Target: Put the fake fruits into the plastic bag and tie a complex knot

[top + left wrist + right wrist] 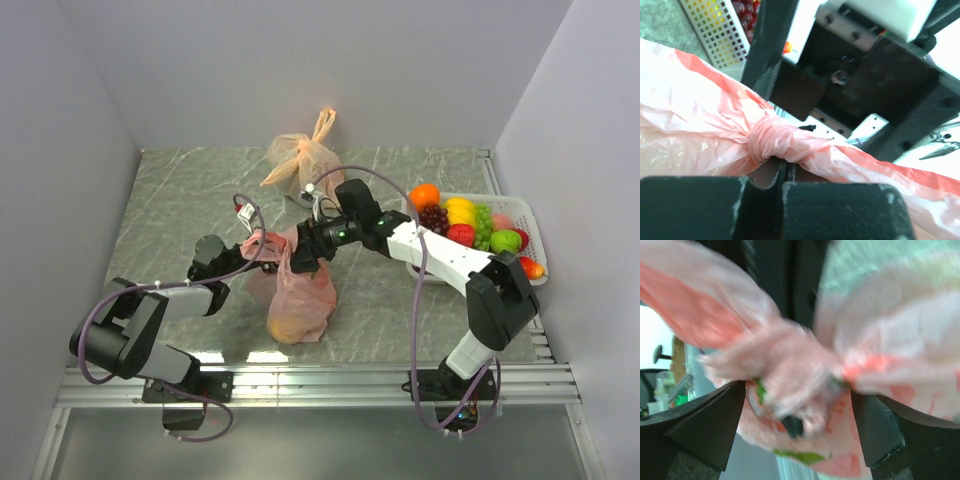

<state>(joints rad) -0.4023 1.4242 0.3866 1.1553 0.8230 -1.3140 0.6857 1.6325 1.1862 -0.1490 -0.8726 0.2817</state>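
Observation:
The pink-red plastic bag [303, 292] sits mid-table with an orange fruit [288, 326] showing through its bottom. Its handles are twisted into a knot [774, 142] at the top. My left gripper [256, 250] is shut, and the knot rests right at its fingertips [765, 172], with plastic pinched there. My right gripper [306, 247] is open, its jaws standing wide on either side of the blurred, bunched plastic [790, 365]. Other fake fruits lie in the basket: an orange [425, 195], dark grapes [433, 218] and a green apple [505, 241].
A white perforated basket [528, 222] stands at the right edge and also shows in the left wrist view [715, 27]. A paler orange bag with upright tied handles [300, 158] stands at the back. The two arms meet over the bag.

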